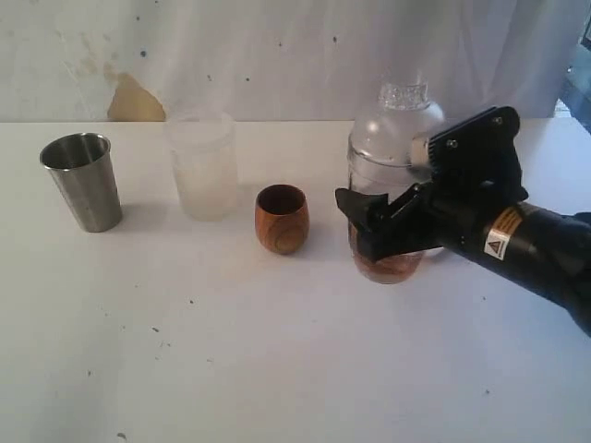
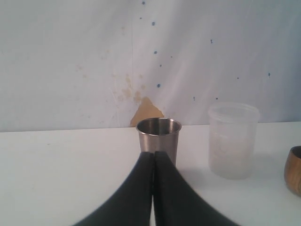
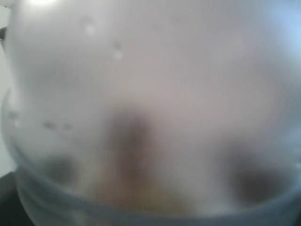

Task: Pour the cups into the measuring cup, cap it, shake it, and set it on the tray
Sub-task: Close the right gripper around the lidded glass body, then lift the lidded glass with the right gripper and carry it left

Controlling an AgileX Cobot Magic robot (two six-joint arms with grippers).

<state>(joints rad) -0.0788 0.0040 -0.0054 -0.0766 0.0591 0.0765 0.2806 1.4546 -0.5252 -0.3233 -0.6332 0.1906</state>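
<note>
Four vessels stand in a row on the white table [image 1: 277,360]: one steel tumbler [image 1: 81,181] at the far left, one frosted plastic cup [image 1: 201,168], one wooden cup [image 1: 281,219] and one measuring cup [image 1: 390,152] on the right. The measuring cup is clear, has a domed top, and shows brown at its base. There are two grippers. The right gripper [image 1: 374,212] is clamped wide around the measuring cup's lower half, and the glass fills the right wrist view. The left gripper [image 2: 154,153] has its jaws pressed together, empty, pointing at the steel tumbler. One warning label [image 1: 497,244] with a triangle sits on the right arm; its writing is too small to read
</note>
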